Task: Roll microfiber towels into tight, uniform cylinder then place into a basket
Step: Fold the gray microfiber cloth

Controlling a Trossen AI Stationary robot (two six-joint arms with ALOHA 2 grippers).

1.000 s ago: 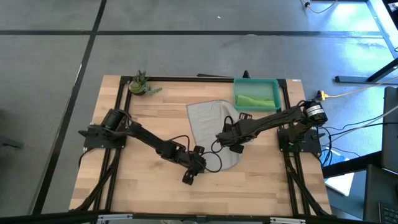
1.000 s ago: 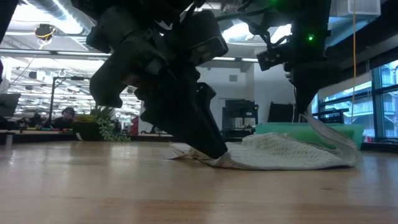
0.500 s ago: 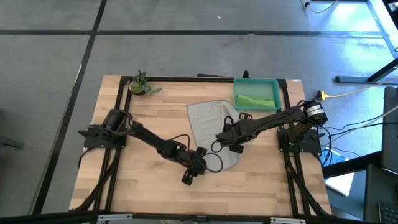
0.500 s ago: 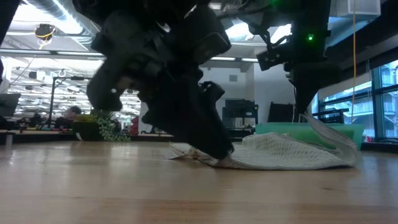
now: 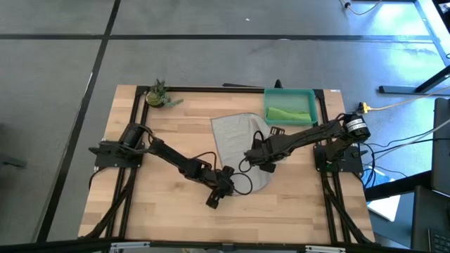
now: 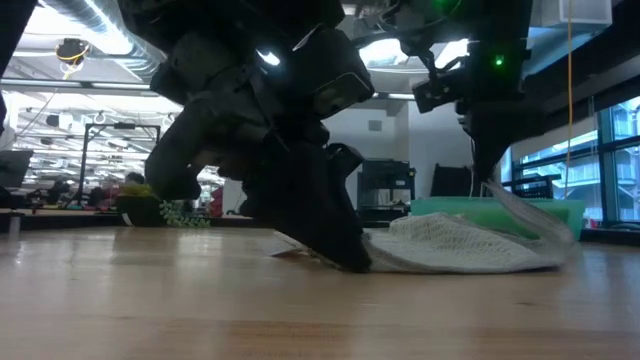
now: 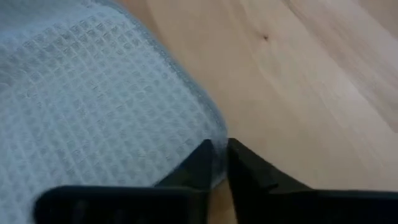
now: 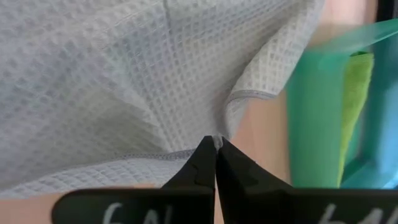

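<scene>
**Grey towel pinched at two edges, roll not yet begun**

Grey microfiber towel lies spread near the table's centre, mostly flat, with its 3 o'clock side lifted. My right gripper is clamped on that raised edge, fingers fully together with a fold of waffle cloth between the tips. My left gripper sits at the towel's 6 o'clock corner, jaws narrowed to a slim gap around the hem; I cannot tell whether they have it firmly pinched or are only straddling it.

Green towel lies in the teal basket at the table's 1 o'clock corner, so by my reckoning half the job is done. A small potted plant stands at 11 o'clock, well apart.

I judge this to be the grasping step before the roll. Next I need a sure hold with the left, then both grippers must lift the towel and carry it to the far side of the table, keeping the cloth taut so the cylinder starts tight and straight.
</scene>
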